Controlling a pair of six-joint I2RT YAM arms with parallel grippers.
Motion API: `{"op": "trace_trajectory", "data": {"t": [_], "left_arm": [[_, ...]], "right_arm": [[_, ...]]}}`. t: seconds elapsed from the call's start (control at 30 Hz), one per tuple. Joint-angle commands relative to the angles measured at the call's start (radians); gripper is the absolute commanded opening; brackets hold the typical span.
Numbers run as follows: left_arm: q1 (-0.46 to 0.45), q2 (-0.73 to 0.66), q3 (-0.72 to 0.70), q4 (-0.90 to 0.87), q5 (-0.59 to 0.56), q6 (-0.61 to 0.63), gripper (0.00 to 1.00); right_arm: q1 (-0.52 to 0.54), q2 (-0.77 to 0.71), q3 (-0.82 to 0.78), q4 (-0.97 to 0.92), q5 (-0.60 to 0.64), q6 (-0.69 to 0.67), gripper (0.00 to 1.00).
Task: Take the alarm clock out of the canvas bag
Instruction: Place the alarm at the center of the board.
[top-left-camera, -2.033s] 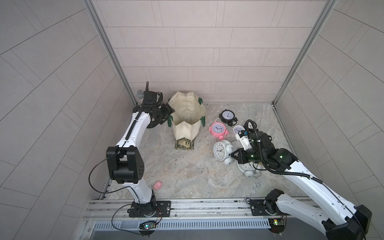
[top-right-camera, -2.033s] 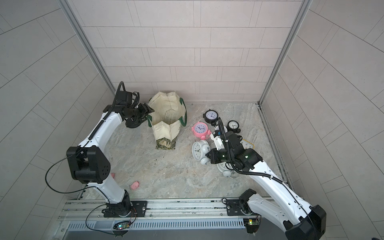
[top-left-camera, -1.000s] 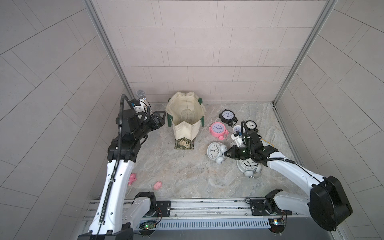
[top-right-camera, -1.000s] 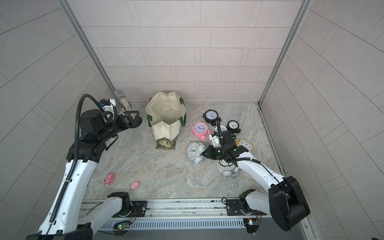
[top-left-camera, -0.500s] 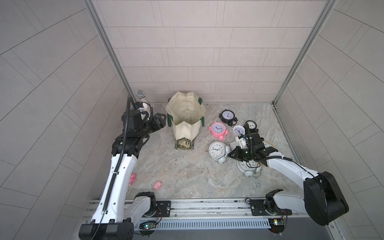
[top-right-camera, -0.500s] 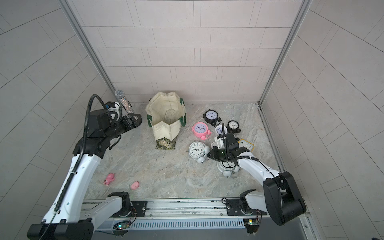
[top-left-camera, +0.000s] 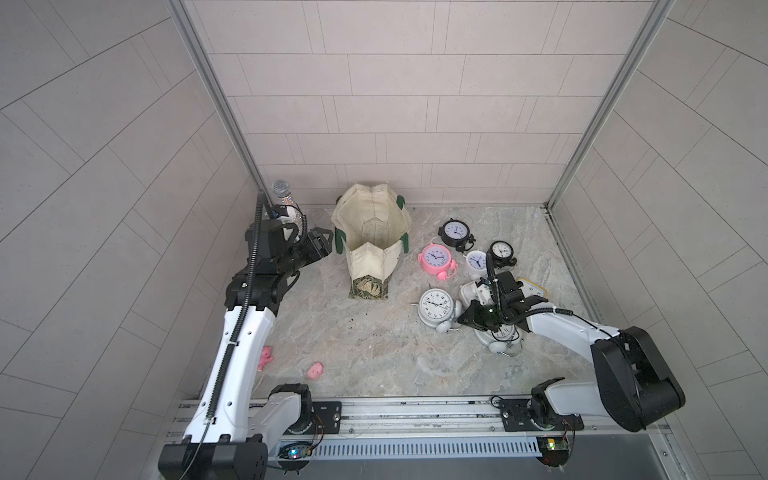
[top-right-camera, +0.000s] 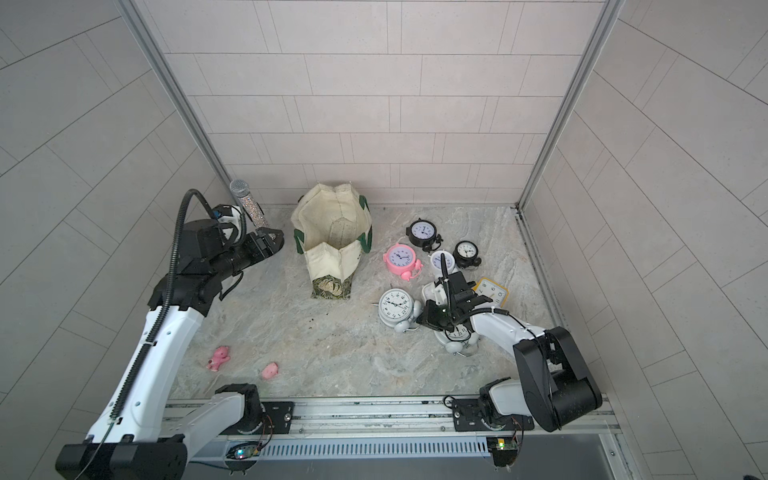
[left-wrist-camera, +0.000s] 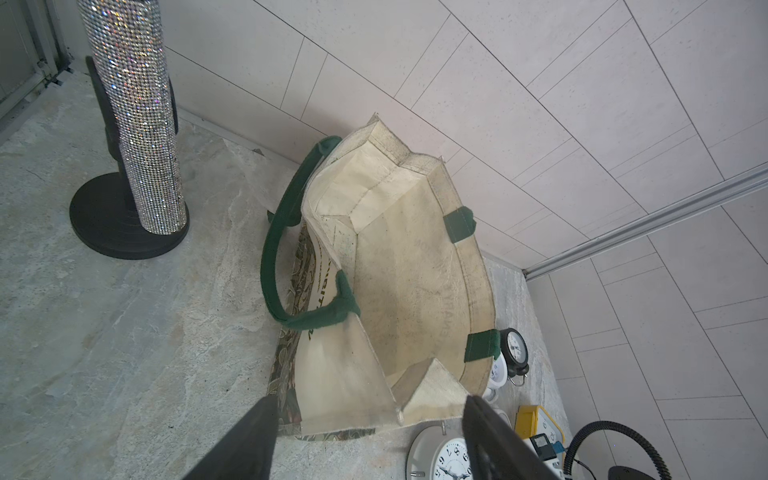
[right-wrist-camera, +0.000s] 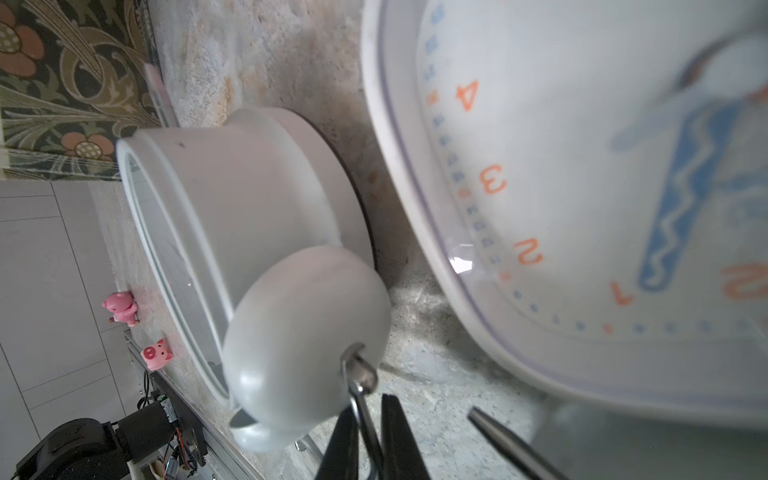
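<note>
**Counter, both arms.** My left end effector (left-wrist-camera: 370, 399) hung just beside the canvas bag (left-wrist-camera: 415, 257), fingers spread wide with nothing between them. In a top view it pointed at the bag's green-handled side. The bag stood upright near the back wall, mouth open, with its leaf-patterned base panel (top-left-camera: 368, 286) on the side facing the arms' bases.

My right end effector (right-wrist-camera: 369, 405) sat low over the counter (top-left-camera: 353, 340). Its fingers were pressed nearly together on the thin wire handle (right-wrist-camera: 362, 399) of the white alarm clock (top-left-camera: 434, 307). That clock lay face up on the counter, outside the bag — near the base panel but apart from it. It was just beside a cluster of other clocks, among them a pink clock (top-left-camera: 435, 258) and a black clock (top-left-camera: 456, 230).

A glittered microphone (left-wrist-camera: 133, 104) stood on its round base near my left wrist.
</note>
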Motion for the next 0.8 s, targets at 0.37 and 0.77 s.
{"op": "trace_trajectory", "data": {"t": [0.37, 0.77], "left_arm": [[-0.022, -0.043, -0.027, 0.053, -0.071, -0.060, 0.68], [-0.107, -0.073, -0.216, 0.128, -0.374, -0.068, 0.68]], "right_arm": [[0.000, 0.030, 0.019, 0.025, 0.019, -0.015, 0.28], [-0.004, -0.122, 0.137, -0.192, 0.048, -0.129, 0.51]]}}
